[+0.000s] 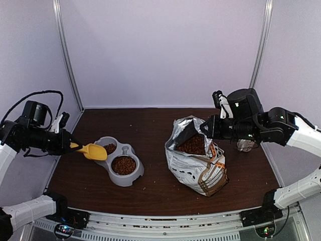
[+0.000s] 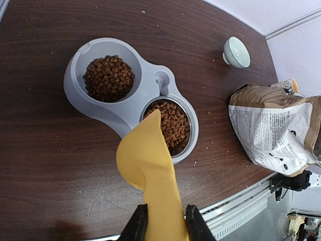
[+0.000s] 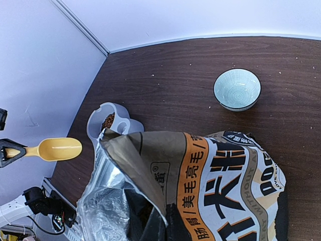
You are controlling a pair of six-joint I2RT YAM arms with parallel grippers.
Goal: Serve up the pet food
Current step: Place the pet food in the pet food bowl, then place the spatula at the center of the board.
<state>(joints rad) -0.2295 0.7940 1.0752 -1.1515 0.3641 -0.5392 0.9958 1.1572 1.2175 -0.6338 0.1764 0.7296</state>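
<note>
Item, nearest the left wrist lens: left gripper (image 2: 165,224), jaws narrowed onto the flat handle of a yellow scoop (image 2: 145,160), a firm pinch, with the scoop head projecting forward and its tip over the rim of the nearer cup. No kibble is visible in the scoop. Item: grey double feeder (image 2: 75,95), two round cups side by side, both holding pet food (image 2: 109,78), dark-brown pellets in a shallow loose layer; more of the same lies in the open mouth of the bag. Item: silver-white printed bag (image 1: 198,170) with orange-brown trim, standing on the dark wooden table (image 1: 150,125), well apart from the feeder. Item: right gripper (image 1: 204,126), fully closed on the bag's upper lip and holding the mouth open. Item: pale striped ceramic bowl (image 3: 236,89), with no food in it, behind the bag. Item: stray crumbs on the table around the feeder. Step in hand, judged: scooping between bag and feeder, with both cups already served in part. Next move, judged: carry the scoop across to the bag mouth and dip it in without snagging the foil lip, or stop if the portions suffice.
</note>
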